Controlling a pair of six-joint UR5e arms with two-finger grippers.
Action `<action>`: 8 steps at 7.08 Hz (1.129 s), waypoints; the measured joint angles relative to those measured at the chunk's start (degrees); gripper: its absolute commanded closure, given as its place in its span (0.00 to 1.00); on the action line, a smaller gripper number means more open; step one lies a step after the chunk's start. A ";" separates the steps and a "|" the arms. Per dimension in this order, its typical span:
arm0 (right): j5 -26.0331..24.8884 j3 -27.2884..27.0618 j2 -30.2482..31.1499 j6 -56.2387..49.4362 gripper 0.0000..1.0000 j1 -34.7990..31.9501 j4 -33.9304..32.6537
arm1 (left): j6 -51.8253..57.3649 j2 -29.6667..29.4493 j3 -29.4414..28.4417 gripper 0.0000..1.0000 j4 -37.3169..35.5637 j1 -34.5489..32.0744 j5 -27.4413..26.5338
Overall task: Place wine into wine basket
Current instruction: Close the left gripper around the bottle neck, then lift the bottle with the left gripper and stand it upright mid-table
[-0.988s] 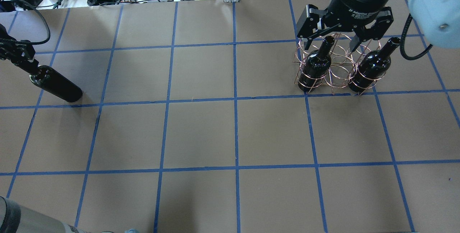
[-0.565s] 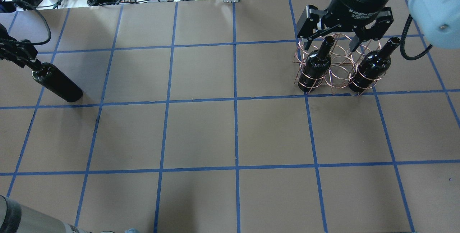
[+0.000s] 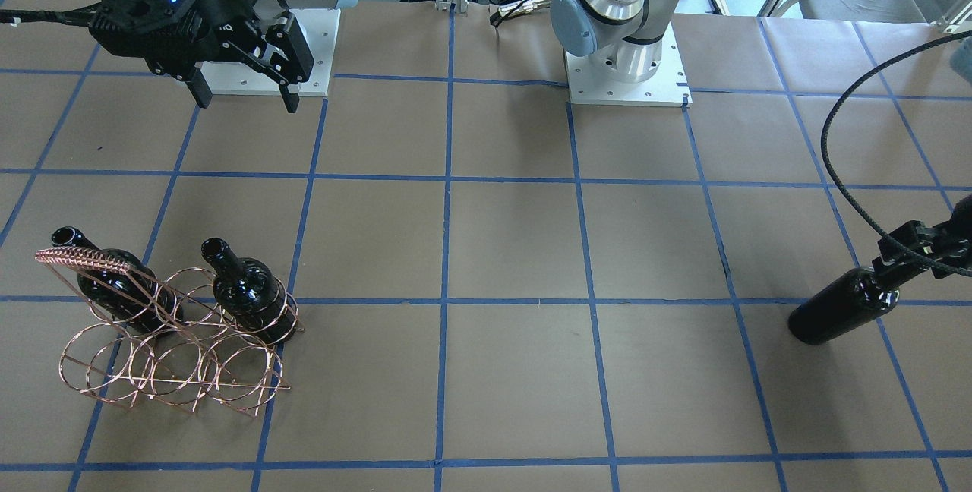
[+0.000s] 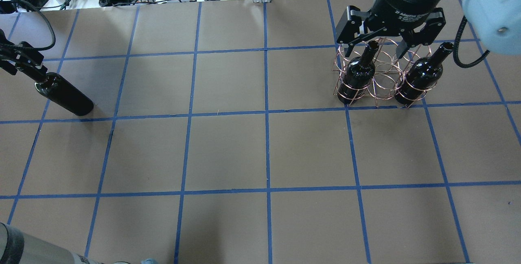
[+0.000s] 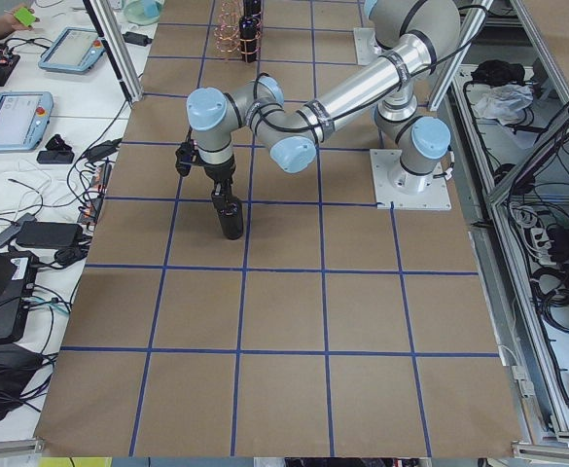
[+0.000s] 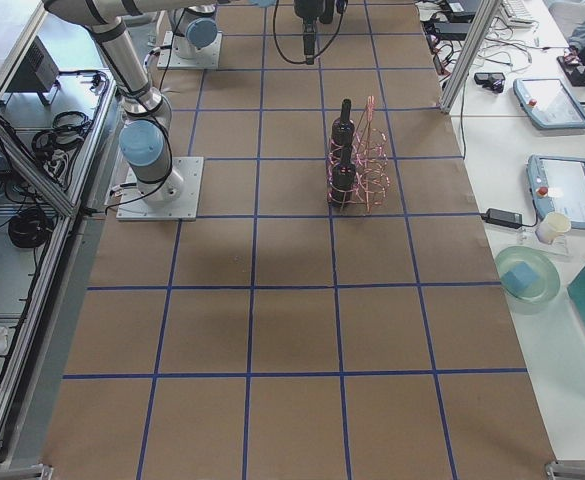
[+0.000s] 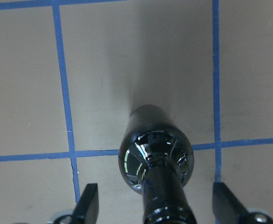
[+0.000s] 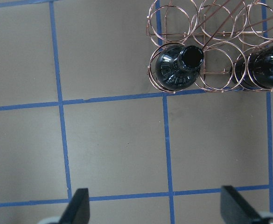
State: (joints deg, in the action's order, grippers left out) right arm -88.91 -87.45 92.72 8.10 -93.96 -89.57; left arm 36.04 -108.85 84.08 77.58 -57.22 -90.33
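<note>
One black wine bottle (image 4: 65,97) is off by itself on the robot's left side of the table (image 4: 228,150). It stands upright on the brown paper, with its base just beside one of the blue tape lines (image 4: 266,113). The left gripper (image 7: 157,205) sits down around the neck with its fingers (image 7: 90,205) spread wide, one on each side. In the wrist camera there's a clear gap between each finger and the glass, so it isn't gripping the bottle at all. A black cable (image 3: 835,135) loops up from that wrist.

The basket (image 4: 382,80) is well apart from it, way over on the robot's right side. It's copper wire, round rings in two rows of three, and a twisted handle (image 3: 83,257) sticks up above them. Two more bottles (image 4: 358,77) (image 4: 419,77) sit in it, in the two end rings of the row closer to the robot, with one ring between them. Both are upright, necks poking out above the wire.

The right gripper (image 3: 247,101) hangs up in the air near the basket, spread wide and holding nothing. Its wrist camera looks down on the basket rings and the mouth of one bottle.
</note>
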 measured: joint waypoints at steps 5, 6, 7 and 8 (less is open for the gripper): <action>-0.03 0.00 0.01 -0.19 0.00 0.01 0.18 | -0.05 0.37 -0.24 1.00 1.95 -0.12 0.26; -0.03 0.00 0.00 -0.19 0.00 0.00 0.19 | -0.69 1.10 -0.45 1.00 1.96 -0.81 0.57; -0.03 0.00 0.00 -0.19 0.00 0.00 0.19 | -2.93 2.66 -0.51 1.00 1.96 -2.78 0.85; -0.01 0.00 0.00 -0.19 0.00 0.00 0.19 | -5.91 4.44 -0.48 1.00 1.94 -6.04 1.23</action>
State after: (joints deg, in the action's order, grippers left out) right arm -88.93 -87.45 92.72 7.91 -93.96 -89.38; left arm 30.13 -104.41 83.60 79.53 -63.27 -89.10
